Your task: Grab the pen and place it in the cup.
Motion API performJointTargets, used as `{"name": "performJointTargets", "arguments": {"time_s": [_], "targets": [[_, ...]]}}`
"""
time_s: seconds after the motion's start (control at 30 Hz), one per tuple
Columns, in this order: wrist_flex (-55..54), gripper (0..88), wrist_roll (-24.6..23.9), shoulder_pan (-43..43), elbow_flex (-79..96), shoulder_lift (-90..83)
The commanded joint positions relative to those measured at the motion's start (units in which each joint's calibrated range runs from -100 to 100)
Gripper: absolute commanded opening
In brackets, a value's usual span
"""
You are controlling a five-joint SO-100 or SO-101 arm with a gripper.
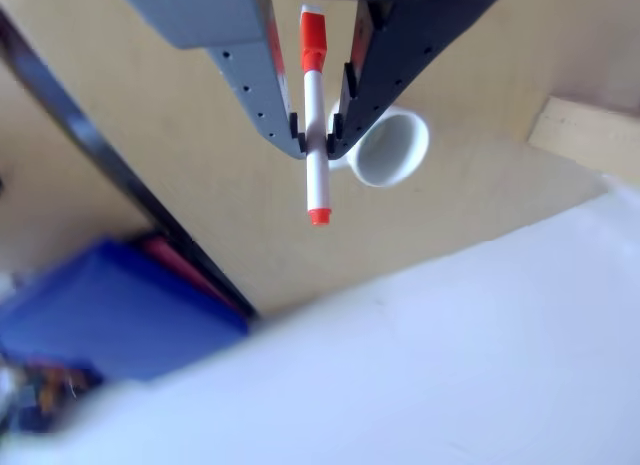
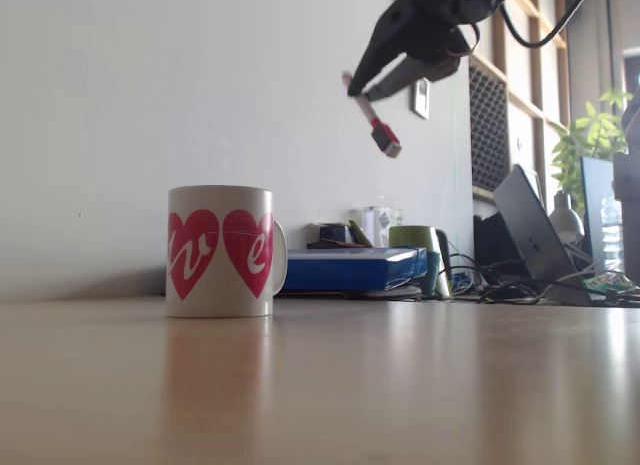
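The tool clenches a slim white plastic pen mid-barrel, long axis twelve-to-six, orange-red cap at twelve, glossy white ceramic cup at three.

Place: I work in an office, on a wooden desk.
Far edge of desk: an open laptop, tangled cables, a blue folder.
Wall: white, with a wooden shelf.
Right side: a green plant beside a dark monitor.
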Motion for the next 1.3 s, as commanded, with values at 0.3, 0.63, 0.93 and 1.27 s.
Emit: {"name": "performJointTargets", "arguments": {"time_s": [0.3, 0.63, 0.93, 1.27], "targets": [[-34.35, 1.2, 4.36, -6.39, 13.83, -5.67], [-45.10, 1.2, 4.31, -15.07, 14.10, -3.35], [-54.13, 1.1, 4.31, -15.90, 13.64, 7.69], [-58.35, 1.1, 3.67, -15.07, 9.39, 18.89]]}}
